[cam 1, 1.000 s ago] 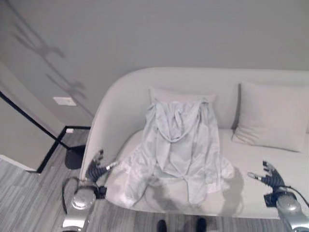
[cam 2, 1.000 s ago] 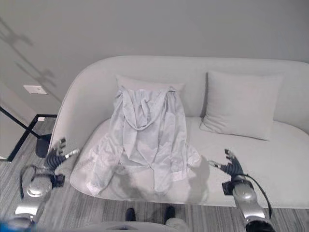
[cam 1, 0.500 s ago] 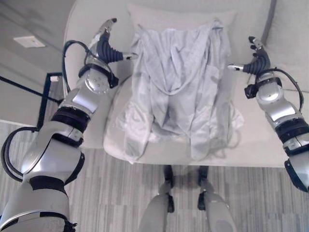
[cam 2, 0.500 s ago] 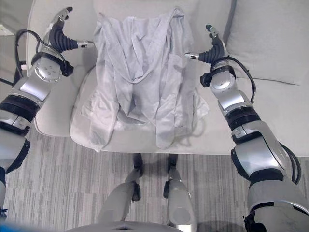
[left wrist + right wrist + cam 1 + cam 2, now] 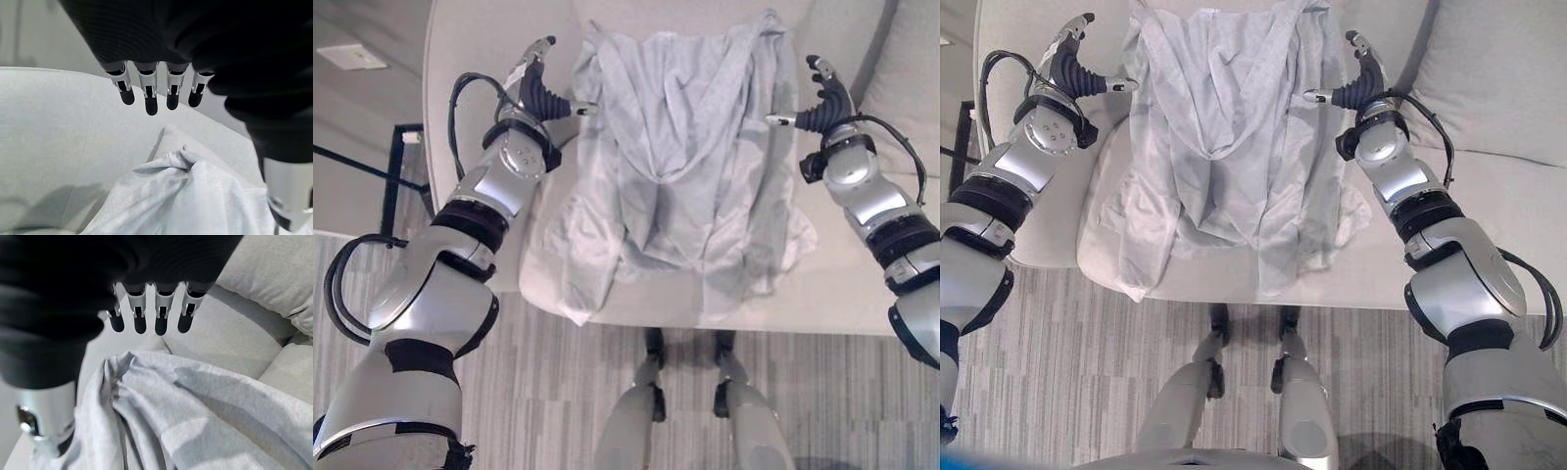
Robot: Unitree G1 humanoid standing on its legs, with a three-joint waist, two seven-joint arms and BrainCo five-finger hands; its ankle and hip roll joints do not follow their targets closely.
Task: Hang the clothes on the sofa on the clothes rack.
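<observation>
A pale grey hooded garment (image 5: 680, 157) is draped down the back and seat of the light grey sofa (image 5: 480, 59), its hem lying near the front edge. My left hand (image 5: 540, 90) hovers open by the garment's left shoulder, thumb pointing at the cloth. On the other side my right hand (image 5: 822, 103) is open too, just off the right shoulder. In the left wrist view straight fingers (image 5: 149, 95) hang above the garment's collar (image 5: 186, 156). The right wrist view has straight fingers (image 5: 146, 313) over the cloth (image 5: 195, 401). Neither hand touches the fabric.
A grey cushion (image 5: 1498, 69) leans on the sofa back at the right, close to my right arm. A black metal pole (image 5: 372, 166) stands on the striped grey floor (image 5: 558, 392) left of the sofa. A wall socket plate (image 5: 352, 57) is at the upper left.
The camera tilted down from the whole sofa to its seat. Both arms reached from the seat's front edge to the garment's shoulders, then edged slightly closer to it.
</observation>
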